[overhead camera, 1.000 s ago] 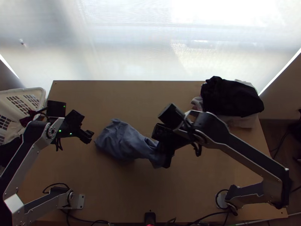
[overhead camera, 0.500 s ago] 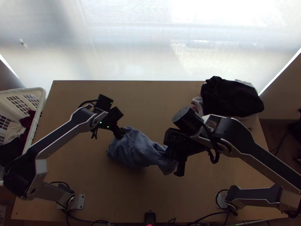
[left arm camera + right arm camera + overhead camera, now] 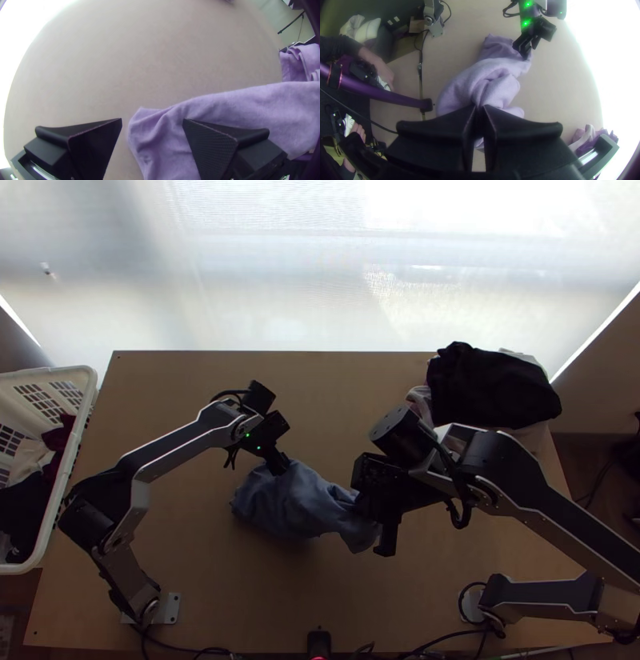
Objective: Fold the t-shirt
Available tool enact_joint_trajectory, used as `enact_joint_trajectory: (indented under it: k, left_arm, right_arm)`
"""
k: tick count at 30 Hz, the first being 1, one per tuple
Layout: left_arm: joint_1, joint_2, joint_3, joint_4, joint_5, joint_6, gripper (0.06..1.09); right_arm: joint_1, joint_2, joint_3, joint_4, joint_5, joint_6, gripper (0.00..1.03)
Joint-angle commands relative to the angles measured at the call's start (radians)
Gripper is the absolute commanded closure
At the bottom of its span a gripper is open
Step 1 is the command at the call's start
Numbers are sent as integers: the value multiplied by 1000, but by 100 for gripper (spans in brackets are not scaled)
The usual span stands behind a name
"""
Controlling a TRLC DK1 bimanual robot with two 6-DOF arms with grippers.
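Observation:
My left gripper (image 3: 278, 466) is at the upper edge of the blue-grey t-shirt (image 3: 292, 504), which hangs from my raised right gripper down to the table. In the left wrist view that gripper (image 3: 152, 120) stands open, one finger over a corner of the shirt (image 3: 233, 106) and the other over bare table. My right gripper (image 3: 382, 520) is at the shirt's right end. In the right wrist view the right gripper (image 3: 479, 108) is shut on gathered cloth of the shirt (image 3: 463, 83), and folds spread out from between its fingers.
A white basket (image 3: 76, 448) with clothes stands at the table's left edge. A pile of dark and light clothes (image 3: 492, 386) lies at the back right. Bare wooden table (image 3: 264, 372) stretches behind the shirt. A person's hands show in the right wrist view.
My left gripper has moved right, to the shirt's upper edge. The right gripper has shifted right and slightly toward the near edge, and the shirt has slid right with it.

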Motion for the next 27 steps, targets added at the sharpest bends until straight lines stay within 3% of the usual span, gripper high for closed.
enact_joint_trajectory:
  k: [1, 5, 6, 13, 19, 24, 27]
  left_arm:
    - [-9, 40, -18, -15, 19, 28, 51]
    - [14, 37, -21, -25, 26, 33, 99]
    - [24, 29, -21, -30, 26, 34, 105]
    - [281, -164, 116, -139, 49, -21, 105]
    - [481, -357, 240, -268, 124, -56, 105]
    - [498, -537, 266, -360, 129, -62, 105]
    - [429, -683, 202, -413, 132, -79, 105]
  right_arm:
    - [-4, 3, 1, -1, 0, -7, 100]
    - [-12, 4, -8, -1, 2, -11, 100]
    - [-20, 4, -12, -1, 2, -14, 100]
    - [-241, 3, 12, 36, 8, -21, 100]
    - [-419, -13, -63, 113, 11, -19, 100]
    - [-463, -26, -124, 133, 11, -11, 100]
    - [-466, -60, -265, 133, 11, -14, 100]
